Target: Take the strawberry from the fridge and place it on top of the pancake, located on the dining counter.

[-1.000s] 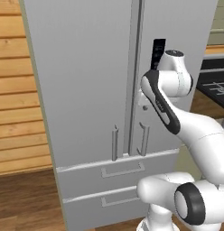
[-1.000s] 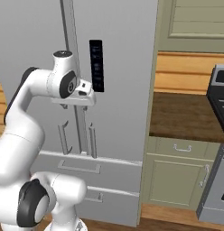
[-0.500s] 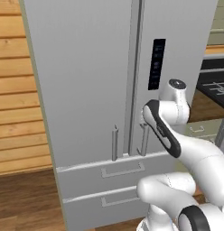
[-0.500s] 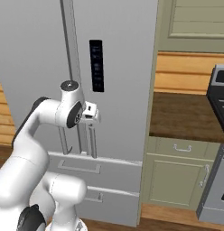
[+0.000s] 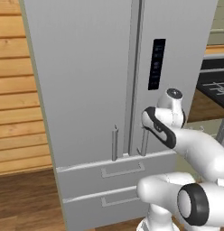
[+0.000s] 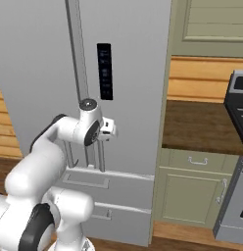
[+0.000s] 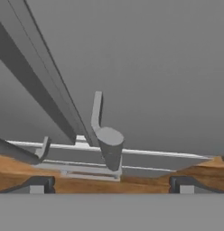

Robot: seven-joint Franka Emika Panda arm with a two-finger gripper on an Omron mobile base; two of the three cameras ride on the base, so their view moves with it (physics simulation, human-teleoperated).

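Note:
The light-grey fridge (image 5: 86, 67) (image 6: 133, 59) stands straight ahead with both upper doors closed, so the strawberry inside is hidden. The pancake and the dining counter are out of view. My gripper (image 6: 109, 130) (image 7: 110, 185) is open and hovers just in front of the upper end of the right door's bar handle (image 5: 143, 144) (image 6: 100, 158) (image 7: 109, 145). In the hand view that handle end sits between the widely spread fingertips (image 7: 38, 185), not touched. The left door's handle (image 5: 114, 143) hangs beside it.
Two lower drawers (image 5: 114, 173) run beneath the doors. A wood-panelled wall (image 5: 19, 113) is to the left. To the right are a dark-topped counter (image 6: 202, 127) over green cabinets (image 6: 192, 191) and a stove (image 6: 238, 108). A dark display panel (image 5: 156, 63) is on the right door.
The hand has come down the right door, from the level of the display panel to the upper end of the handle. The fridge doors stay closed.

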